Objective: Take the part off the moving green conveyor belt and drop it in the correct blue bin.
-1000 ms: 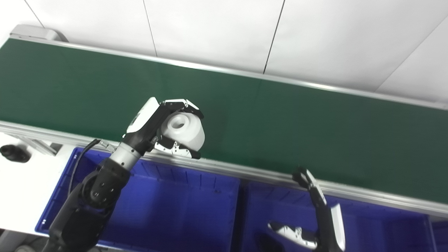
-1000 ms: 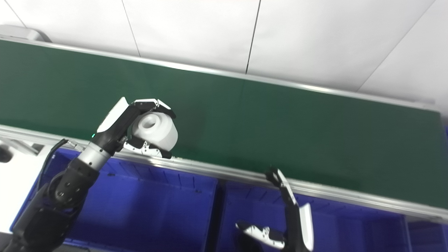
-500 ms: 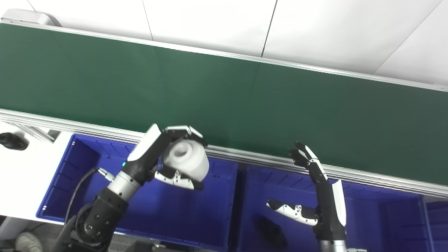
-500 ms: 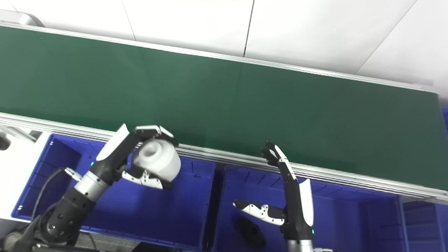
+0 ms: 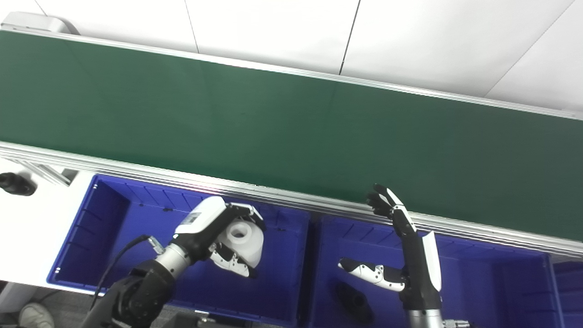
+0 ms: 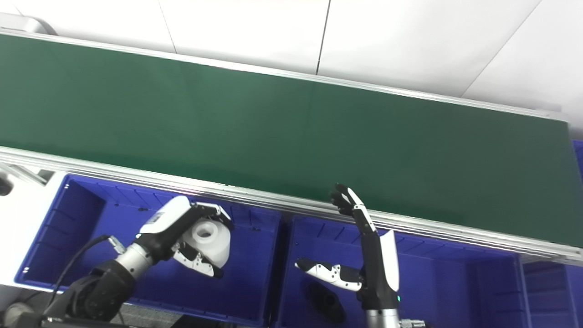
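We've got the white cylindrical part (image 5: pixel 243 243) pinched in our left hand (image 5: pixel 218 239), low inside the left blue bin (image 5: pixel 91 237). We'd just uncurl those fingers (image 5: pixel 232 266) gently, clear of the bin's right wall; our right hand (image 5: pixel 401 255) hangs spread over the neighbouring bin (image 5: pixel 501 282).

Sorting workshop, green conveyor belt (image 5: pixel 291 123), blue bins (image 5: pixel 114 228)

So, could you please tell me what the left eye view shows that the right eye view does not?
Only the left eye view shows the black knob whole, on the white surface by the bins. Only the right eye view shows the green conveyor belt's right end. Both show the left robot hand holding the white cylindrical part over the left blue bin, and the open right robot hand above the neighbouring bin.
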